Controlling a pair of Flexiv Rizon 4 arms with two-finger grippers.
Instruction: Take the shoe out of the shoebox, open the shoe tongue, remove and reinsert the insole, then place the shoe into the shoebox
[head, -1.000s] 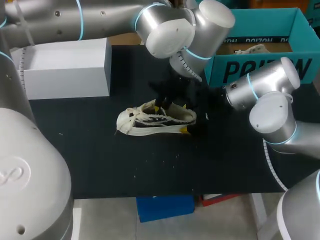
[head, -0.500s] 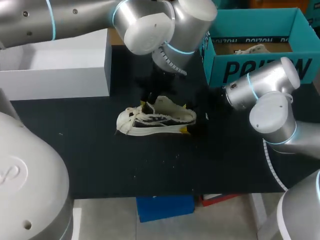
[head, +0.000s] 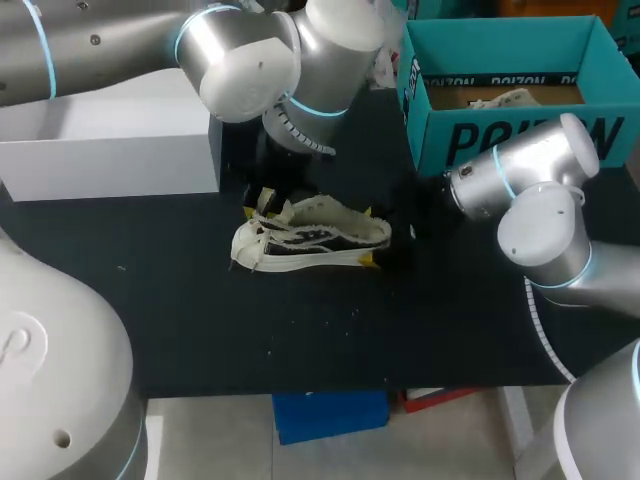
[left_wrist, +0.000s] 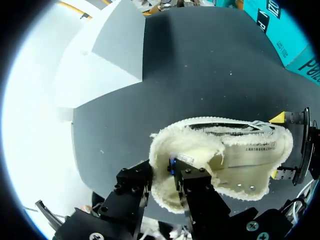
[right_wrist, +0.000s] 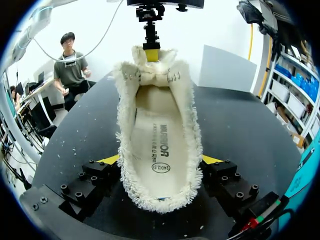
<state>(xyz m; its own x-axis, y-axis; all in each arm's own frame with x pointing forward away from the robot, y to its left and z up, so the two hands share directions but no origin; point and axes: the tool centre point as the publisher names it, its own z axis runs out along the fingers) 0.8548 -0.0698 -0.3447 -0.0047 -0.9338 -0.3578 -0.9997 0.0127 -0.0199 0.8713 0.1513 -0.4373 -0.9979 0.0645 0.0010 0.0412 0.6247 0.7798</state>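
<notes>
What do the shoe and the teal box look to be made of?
The shoe looks like matte cream canvas or woven cloth: its edges are frayed and fuzzy. The teal box is probably matte cardboard: thin flat walls, brown floor inside.

open desk (head: 300, 340) runs beside the left tool (left_wrist: 162, 180) and right tool (right_wrist: 160, 160); white box (head: 120, 150) flanks the left, shoebox (head: 520, 140) the right, shoe (head: 320, 238) between them.

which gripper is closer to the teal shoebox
Right. The right gripper grips the shoe at its heel, the end toward the shoebox; the left gripper pinches the tongue at the far end.
</notes>
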